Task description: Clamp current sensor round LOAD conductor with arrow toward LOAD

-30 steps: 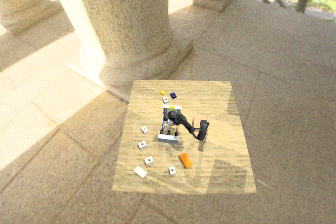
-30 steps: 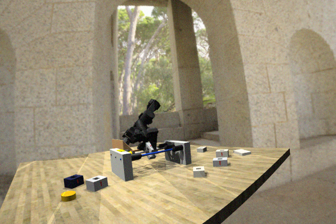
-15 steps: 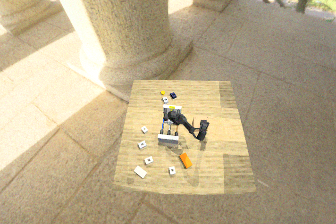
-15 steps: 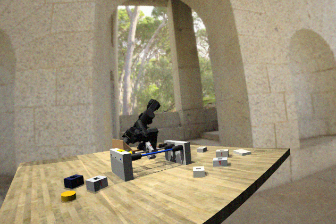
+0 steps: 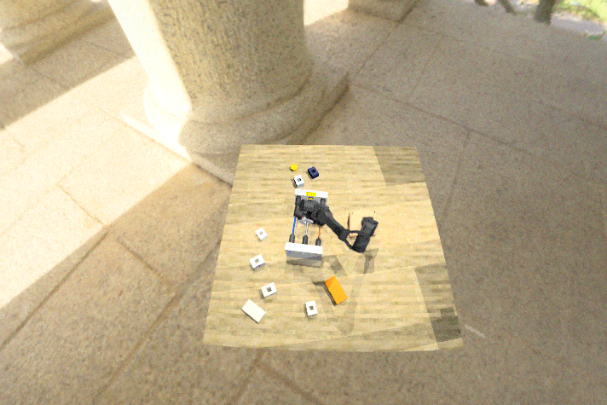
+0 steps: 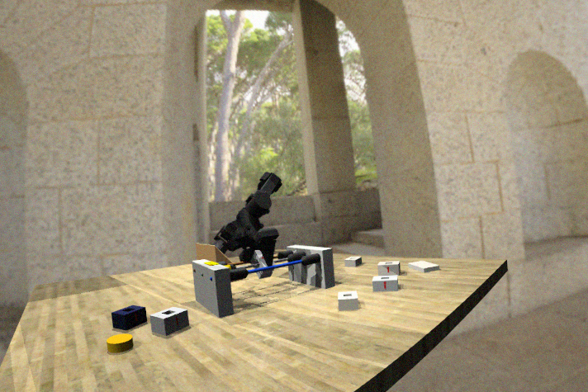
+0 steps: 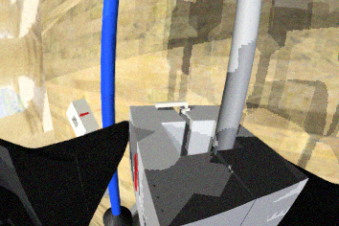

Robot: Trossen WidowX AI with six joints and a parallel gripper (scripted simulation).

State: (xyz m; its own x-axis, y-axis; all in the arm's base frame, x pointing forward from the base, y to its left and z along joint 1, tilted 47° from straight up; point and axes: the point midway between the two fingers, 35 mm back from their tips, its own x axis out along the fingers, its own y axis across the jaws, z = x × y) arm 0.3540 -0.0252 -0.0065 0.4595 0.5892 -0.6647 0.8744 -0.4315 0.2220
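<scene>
The grey split-core sensor (image 7: 168,160) (image 6: 261,266) (image 5: 306,220) is between the black fingers of my gripper (image 7: 184,136) (image 6: 259,258), which is shut on it. Its two halves stand close together, with a narrow gap and part of the window showing in the wrist view. The grey-white middle conductor (image 7: 241,57) (image 5: 307,230) runs into the sensor's face beside the window; its path inside is hidden. A red mark (image 7: 136,171) is on the sensor's left side, its direction unclear. The latch state cannot be told. The yellow label (image 5: 310,193) (image 6: 211,262) on one end block is too small to read.
The blue conductor (image 7: 108,57) (image 6: 275,266) runs close left of the sensor; an orange-brown one (image 5: 320,233) is on the other side. End blocks (image 5: 303,255) (image 6: 213,290) hold them. An orange block (image 5: 335,290), a navy block (image 6: 129,317), a yellow disc (image 6: 119,343) and several white blocks stand around.
</scene>
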